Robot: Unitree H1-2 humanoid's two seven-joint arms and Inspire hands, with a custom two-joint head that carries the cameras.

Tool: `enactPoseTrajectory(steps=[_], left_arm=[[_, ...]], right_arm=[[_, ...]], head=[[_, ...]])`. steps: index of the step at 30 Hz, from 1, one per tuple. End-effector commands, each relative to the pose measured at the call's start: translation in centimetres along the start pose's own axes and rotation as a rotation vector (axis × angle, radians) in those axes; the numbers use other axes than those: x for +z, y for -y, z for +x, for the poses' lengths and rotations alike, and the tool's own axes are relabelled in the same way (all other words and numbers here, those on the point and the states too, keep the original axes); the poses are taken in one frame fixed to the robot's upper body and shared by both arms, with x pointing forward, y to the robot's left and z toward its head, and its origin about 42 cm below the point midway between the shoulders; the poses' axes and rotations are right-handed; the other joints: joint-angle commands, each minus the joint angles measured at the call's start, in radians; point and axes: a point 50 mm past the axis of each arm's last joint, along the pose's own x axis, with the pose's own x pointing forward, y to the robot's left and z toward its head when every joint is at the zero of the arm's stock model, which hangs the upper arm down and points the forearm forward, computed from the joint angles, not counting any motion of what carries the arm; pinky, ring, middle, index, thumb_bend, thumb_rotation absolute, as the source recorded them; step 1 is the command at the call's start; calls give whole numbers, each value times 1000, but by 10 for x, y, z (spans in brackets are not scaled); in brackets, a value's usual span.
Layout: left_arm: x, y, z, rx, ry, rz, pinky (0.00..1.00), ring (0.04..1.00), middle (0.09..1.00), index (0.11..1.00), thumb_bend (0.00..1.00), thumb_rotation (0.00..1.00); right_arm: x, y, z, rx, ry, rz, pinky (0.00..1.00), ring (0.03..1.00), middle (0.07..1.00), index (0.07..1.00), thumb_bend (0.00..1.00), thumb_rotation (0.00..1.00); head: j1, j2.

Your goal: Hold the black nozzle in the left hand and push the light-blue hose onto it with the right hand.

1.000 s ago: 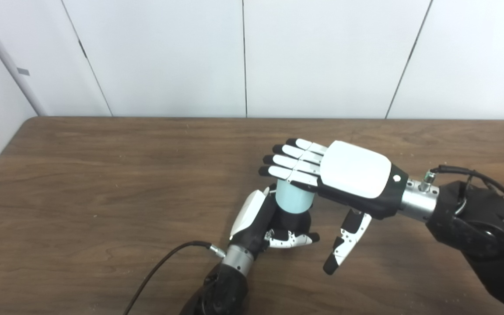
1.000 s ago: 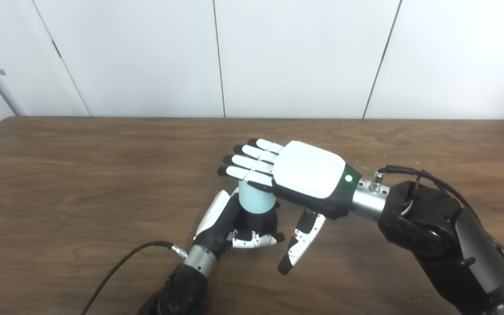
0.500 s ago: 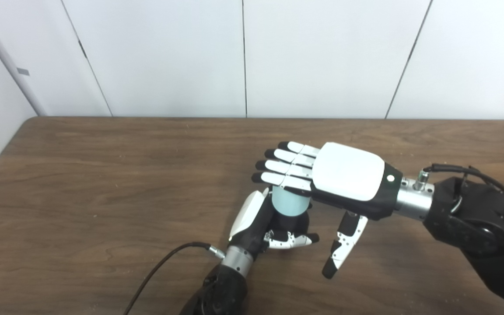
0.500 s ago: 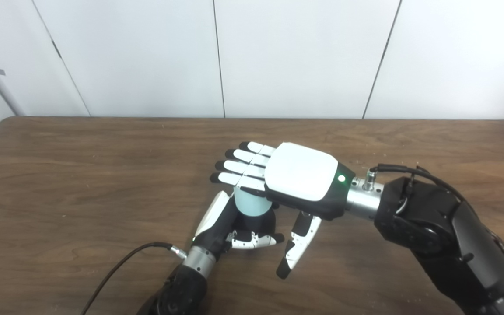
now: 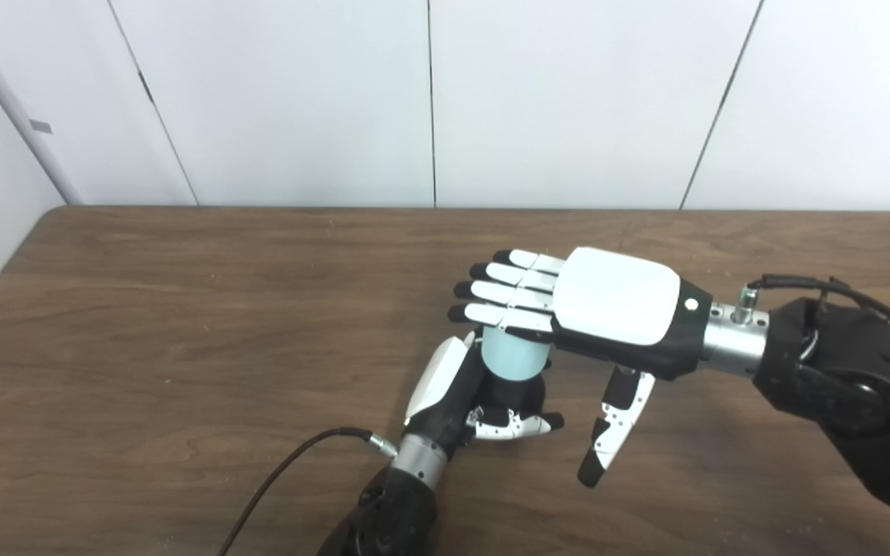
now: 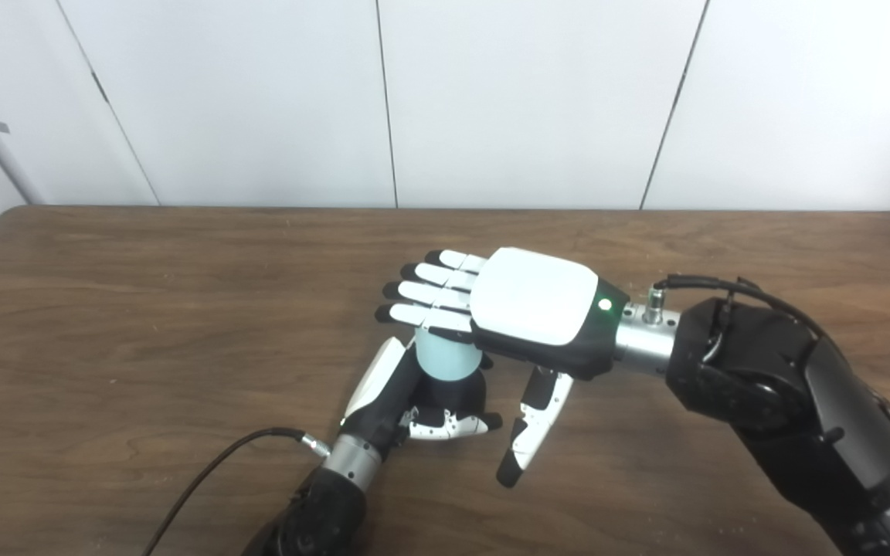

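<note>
My left hand (image 5: 460,398) is shut on the black nozzle (image 5: 513,392), holding it upright just above the table. The short light-blue hose (image 5: 513,357) stands on top of the nozzle. My right hand (image 5: 576,309) lies flat, palm down, over the hose's top, fingers straight and side by side, thumb (image 5: 611,432) hanging down to the right. It grips nothing; whether its fingers touch the hose top I cannot tell. Most of the nozzle is hidden inside the left hand's fingers (image 6: 445,421).
The brown wooden table (image 5: 182,324) runs to a white panelled wall (image 5: 429,100) at the back. A black cable (image 5: 290,463) trails from the left wrist toward the bottom edge. Another cable (image 5: 831,289) loops over the right wrist.
The right hand slid slightly left over the hose and kept its height; about as much of the light-blue hose shows above the left hand as a second ago. The left hand stayed put.
</note>
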Motion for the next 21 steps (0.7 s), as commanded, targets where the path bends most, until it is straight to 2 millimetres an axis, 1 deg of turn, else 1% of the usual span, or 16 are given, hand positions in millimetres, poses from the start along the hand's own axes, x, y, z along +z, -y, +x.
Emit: enactPoseTrajectory(steps=[1, 11, 21], left_arm=[[-14, 8, -10, -36, -57, 6, 1000, 854, 803, 489, 514, 70], [-14, 8, -11, -35, -57, -3, 1000, 859, 809, 489, 513, 69], [-13, 8, -12, -35, -53, -8, 1000, 862, 808, 489, 513, 69]], right_arm=[[0, -3, -2, 92, 0, -3, 1000, 1000, 1000, 956, 909, 716], [1, -4, -3, 148, -29, 54, 1000, 1000, 1000, 957, 923, 713], [3, -3, -5, 166, -37, 63, 1000, 1000, 998, 957, 923, 713]], head=[[2, 1], [2, 3], [2, 5]])
